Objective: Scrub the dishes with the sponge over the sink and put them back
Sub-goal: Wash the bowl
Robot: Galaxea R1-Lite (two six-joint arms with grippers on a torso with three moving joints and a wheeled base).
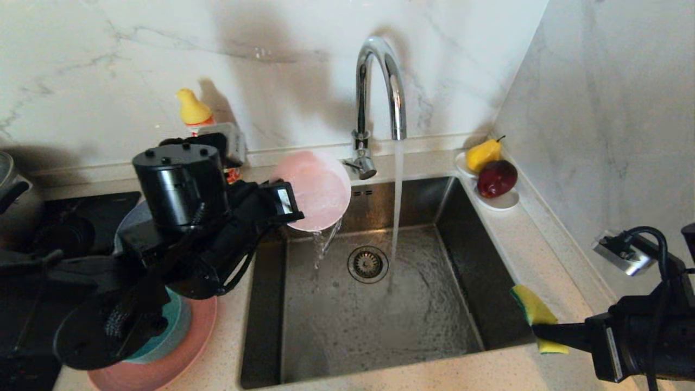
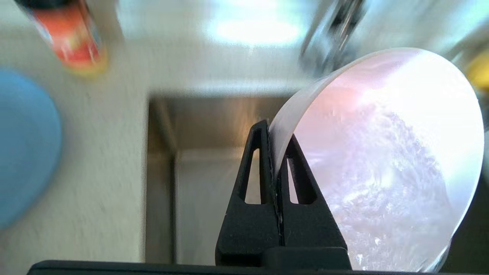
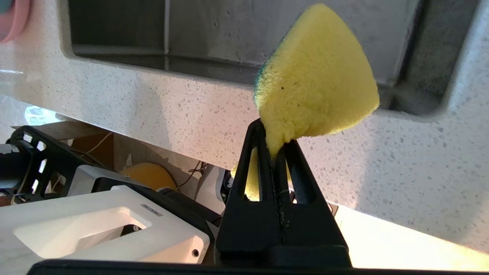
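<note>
Left gripper (image 2: 276, 152) jaws pinching pale pink bowl (image 1: 317, 189) by rim, tilting it over sink (image 1: 380, 304), water pouring out. Bowl wet, stiff, likely slippery; rim pinch seems best hold. Right gripper (image 3: 276, 147) jaws squeezing soft sponge (image 3: 317, 80) corner beside sink's near-right edge. Left arm hiding most of stacked dishes (image 1: 184, 336) on tabletop.

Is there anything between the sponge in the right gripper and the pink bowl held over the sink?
Only the running water stream falls between the sponge and the pink bowl; otherwise nothing visible over the sink.
</note>
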